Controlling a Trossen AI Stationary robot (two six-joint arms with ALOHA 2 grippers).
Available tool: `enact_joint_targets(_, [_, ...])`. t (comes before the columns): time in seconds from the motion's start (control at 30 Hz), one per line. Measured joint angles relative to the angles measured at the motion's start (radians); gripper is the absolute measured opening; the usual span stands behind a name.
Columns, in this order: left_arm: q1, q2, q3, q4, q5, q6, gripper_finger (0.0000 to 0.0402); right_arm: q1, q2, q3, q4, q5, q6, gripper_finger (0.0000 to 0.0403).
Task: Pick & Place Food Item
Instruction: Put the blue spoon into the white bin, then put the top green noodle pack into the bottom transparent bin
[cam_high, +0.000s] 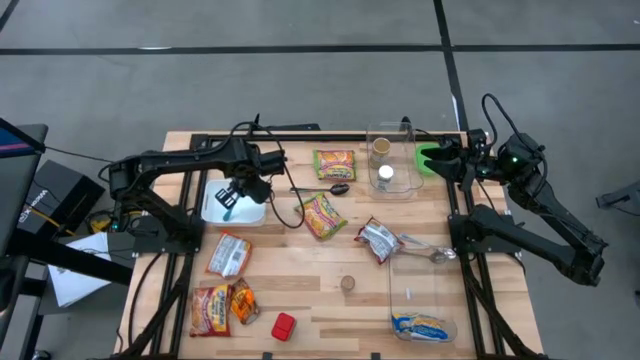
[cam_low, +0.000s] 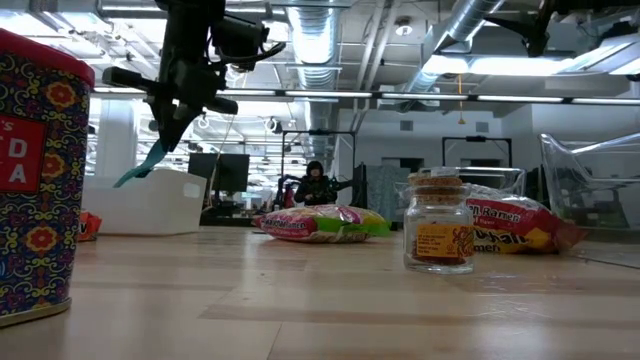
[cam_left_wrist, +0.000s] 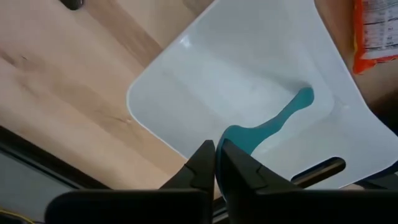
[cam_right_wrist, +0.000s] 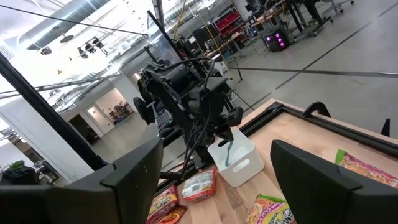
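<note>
My left gripper (cam_high: 231, 197) is shut on a thin, curved teal spoon (cam_left_wrist: 273, 121) above the white bin (cam_high: 245, 212) at the table's far left. In the low view the spoon slants down below the gripper (cam_low: 172, 118), above the bin (cam_low: 150, 205). The right wrist view also shows the spoon (cam_right_wrist: 229, 151) over the bin (cam_right_wrist: 239, 163). My right gripper (cam_high: 437, 159) is open and empty, raised near the table's far right corner. My left gripper pinches the teal spoon's wide upper end (cam_left_wrist: 233, 137) between its two fingertips (cam_left_wrist: 202, 167). The fingers come from above, pointing down. The spoon sticks out at a slant below them, lifted clear, with its narrow end (cam_left_wrist: 305, 98) over the inside of the bin.
Several snack packets (cam_high: 322, 215) (cam_high: 229, 254) (cam_high: 334, 164) lie about the table. There is a red block (cam_high: 284, 326), a small jar (cam_low: 440, 232), a metal spoon (cam_high: 425, 248), a clear tub (cam_high: 392, 160) at the far middle and a clear bin (cam_high: 422, 295) at the near right.
</note>
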Motion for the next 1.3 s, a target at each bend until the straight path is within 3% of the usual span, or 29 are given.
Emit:
enact_joint_targets(0.53, [-0.01,-0.008,0.0,0.055,0.031,-0.074,0.0104,0.001,0.0,0.0,0.0,0.0,-0.003,0.0291])
enact_joint_targets(0.83, [-0.011,-0.148,0.0,0.235,-0.085,-0.131,0.0138,0.001,0.0,0.0,0.001,0.0,-0.002,0.0291])
enact_joint_targets(1.03, [-0.019,-0.293,0.0,0.535,-0.073,-0.408,0.0143,-0.001,0.0,0.0,0.001,0.004,0.001,0.0291])
enact_joint_targets(1.17, [-0.016,-0.357,0.0,0.781,0.033,-0.746,0.0139,-0.002,0.0,0.0,0.002,0.027,0.01,0.0291])
enact_joint_targets(1.3, [-0.016,-0.349,0.0,1.01,0.023,-1.095,0.0131,-0.001,0.0,0.0,0.003,0.031,0.017,0.0291])
